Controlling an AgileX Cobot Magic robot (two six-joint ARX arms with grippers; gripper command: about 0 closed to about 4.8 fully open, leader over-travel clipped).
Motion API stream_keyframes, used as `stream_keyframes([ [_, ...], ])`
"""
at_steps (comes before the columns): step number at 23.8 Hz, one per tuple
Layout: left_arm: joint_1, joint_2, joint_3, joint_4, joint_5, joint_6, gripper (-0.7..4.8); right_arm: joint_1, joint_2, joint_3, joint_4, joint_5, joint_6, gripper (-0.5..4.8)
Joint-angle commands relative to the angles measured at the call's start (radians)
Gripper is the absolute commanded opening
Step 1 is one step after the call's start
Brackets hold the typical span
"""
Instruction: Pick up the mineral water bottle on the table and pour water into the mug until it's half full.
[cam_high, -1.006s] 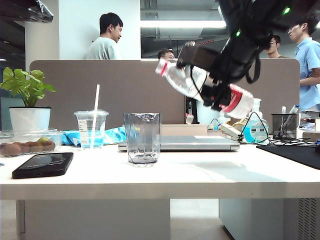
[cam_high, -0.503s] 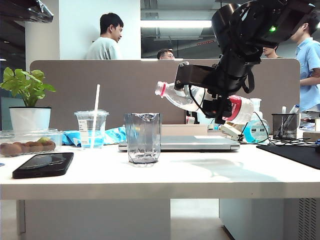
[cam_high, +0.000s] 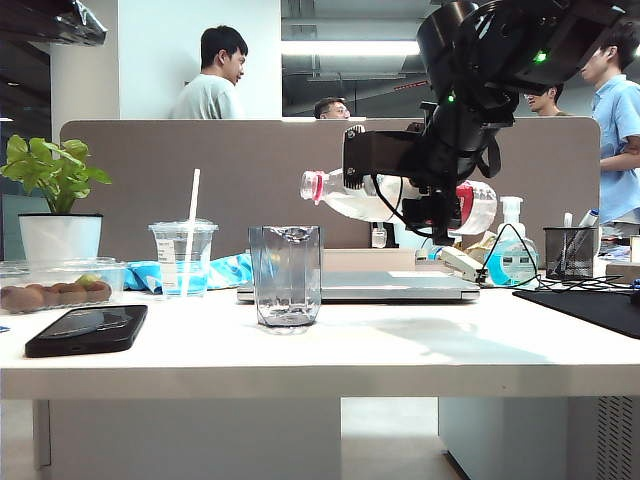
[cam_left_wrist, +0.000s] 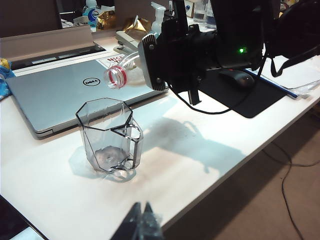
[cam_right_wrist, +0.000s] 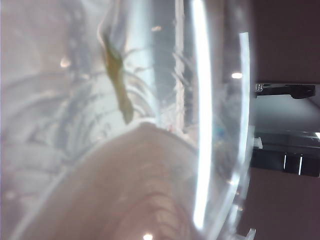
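The right gripper (cam_high: 432, 195) hangs above the white table (cam_high: 400, 350), clamped around the middle of the mineral water bottle (cam_high: 375, 197). The bottle lies nearly level in its grasp, the label end behind the pincer and the neck with its red ring sticking out ahead of it toward the mug (cam_high: 285, 275). In the left wrist view the bottle (cam_left_wrist: 122, 75) shows an open mouth, and that mouth sits short of the mug's (cam_left_wrist: 110, 136) rim, up and to the pincer's side of it, over the closed Dell laptop (cam_left_wrist: 60, 95). The mug stands upright on the table, below and ahead of the right gripper (cam_left_wrist: 172, 55), with only a trace of water at its bottom. The right wrist view is filled by the bottle's clear wall (cam_right_wrist: 125, 110), pressed close against the camera.

The left gripper (cam_left_wrist: 141, 223) shows only dark fingertips (cam_left_wrist: 134, 222) near the table's front edge, apart from the mug; its jaws are shut.
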Motion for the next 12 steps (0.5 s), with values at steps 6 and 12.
stream_keyframes([
  [6, 0.001, -0.002, 0.006, 0.010, 0.002, 0.007, -0.04, 0.009, -0.010, 0.011, 0.078, -0.001, -0.109, 2.64],
  [12, 0.001, -0.002, 0.006, 0.010, 0.002, 0.007, -0.04, 0.009, -0.010, 0.011, 0.095, 0.018, -0.184, 2.64],
])
